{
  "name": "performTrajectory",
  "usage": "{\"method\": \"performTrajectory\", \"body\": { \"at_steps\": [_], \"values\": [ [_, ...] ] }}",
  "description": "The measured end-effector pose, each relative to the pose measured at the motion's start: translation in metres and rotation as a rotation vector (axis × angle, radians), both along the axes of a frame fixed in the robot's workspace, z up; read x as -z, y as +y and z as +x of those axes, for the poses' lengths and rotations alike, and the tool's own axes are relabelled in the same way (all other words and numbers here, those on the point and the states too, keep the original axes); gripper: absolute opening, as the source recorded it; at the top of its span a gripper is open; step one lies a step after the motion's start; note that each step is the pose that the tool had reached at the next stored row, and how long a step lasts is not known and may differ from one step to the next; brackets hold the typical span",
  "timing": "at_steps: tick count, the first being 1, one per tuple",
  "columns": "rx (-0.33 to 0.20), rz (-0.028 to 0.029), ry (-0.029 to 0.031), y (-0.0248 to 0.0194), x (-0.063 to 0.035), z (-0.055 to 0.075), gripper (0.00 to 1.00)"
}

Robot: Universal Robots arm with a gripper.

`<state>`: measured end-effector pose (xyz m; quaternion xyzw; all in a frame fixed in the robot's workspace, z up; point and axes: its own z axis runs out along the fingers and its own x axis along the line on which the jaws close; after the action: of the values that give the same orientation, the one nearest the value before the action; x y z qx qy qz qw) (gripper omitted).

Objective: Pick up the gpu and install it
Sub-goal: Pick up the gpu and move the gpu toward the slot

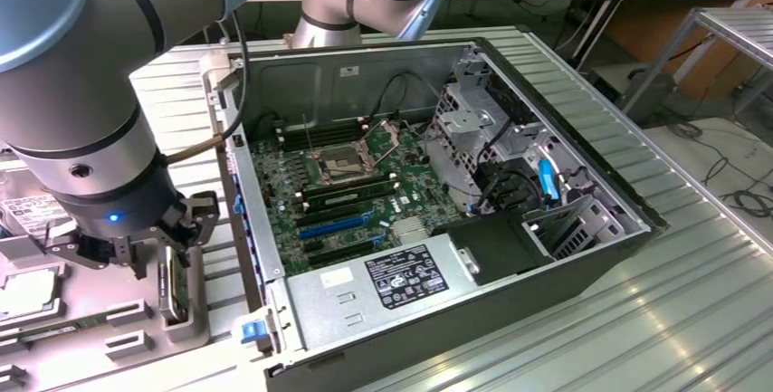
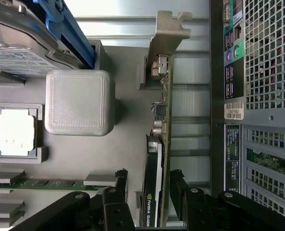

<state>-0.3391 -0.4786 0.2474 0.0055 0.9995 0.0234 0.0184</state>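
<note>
Ribbed steel tabletop [image 1: 676, 320] carries the open case [image 1: 580, 265] and a grey tray [image 2: 125, 139]. I have the gripper [image 2: 149, 174] over the tray, its fingers [image 2: 180, 192] spread wide, one on each side of the gpu [image 2: 153, 154]. A clear gap shows on the black-faced side. The gpu stands on edge in the tray, a thin green board with a black face and a silver bracket [image 2: 168, 29] at the end far from the fingers. Outside one finger sits a grey block [image 2: 80, 101]. Outside the other there is a strip of bare tabletop, then the case's rear wall.
</note>
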Motion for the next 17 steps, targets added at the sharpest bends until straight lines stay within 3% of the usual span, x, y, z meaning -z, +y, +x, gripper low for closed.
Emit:
{"method": "performTrajectory", "body": {
  "at_steps": [13,15,16,17],
  "values": [
    [0.0,0.0002,-0.0001,0.0,0.0014,0.0003,0.48],
    [0.0,0.0002,0.0,0.0,0.0014,0.0003,0.47],
    [0.0,0.0002,-0.0001,0.0,0.0014,0.0003,0.4],
    [0.0,0.0002,0.0,0.0,0.0014,0.0003,0.4]
  ]
}}
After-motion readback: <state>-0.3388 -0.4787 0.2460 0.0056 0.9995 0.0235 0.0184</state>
